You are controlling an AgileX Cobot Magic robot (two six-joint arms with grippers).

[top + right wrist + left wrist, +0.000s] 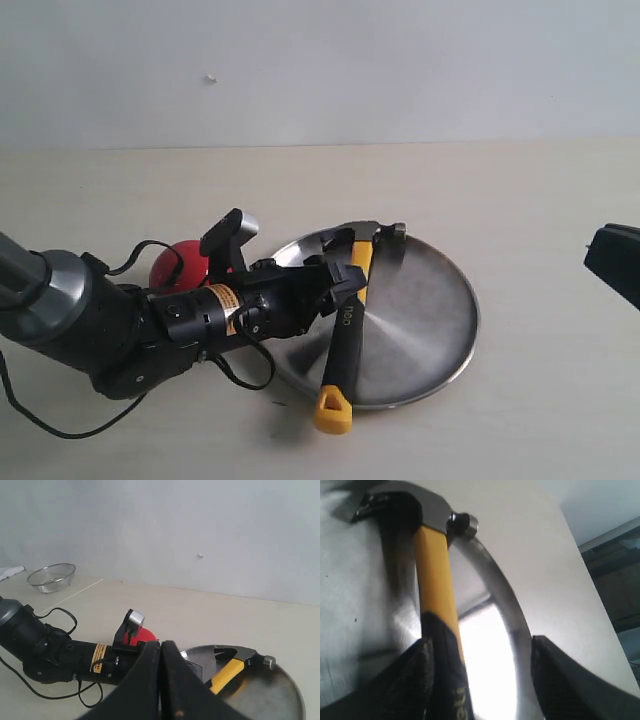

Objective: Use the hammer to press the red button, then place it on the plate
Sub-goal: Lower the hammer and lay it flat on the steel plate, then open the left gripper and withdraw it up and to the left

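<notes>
Two fingers (pixel 412 680) of the left gripper (pixel 340 283) stood spread on either side of the black handle of the hammer (pixel 347 325). One pad lay against the grip and the other stood well apart from it, so the jaws were loose, not clenched. The hammer lay flat across the plate (pixel 430 330), its dark head at the rim nearer the worktop's far edge. Its yellow looped end hung over the rim nearer the near edge. The red button (pixel 175 268) sat just beyond the left wrist toward the left edge, half hidden by the arm and apart from the plate's rim. Bare worktop (pixel 500 180) ran from the plate to the far edge at the wall, and likewise toward the right edge. There the right gripper (pixel 160 650) hung well apart from the plate, its fingers pressed together on nothing. A wire basket (pixel 51 577) stood far off beyond the left arm.
</notes>
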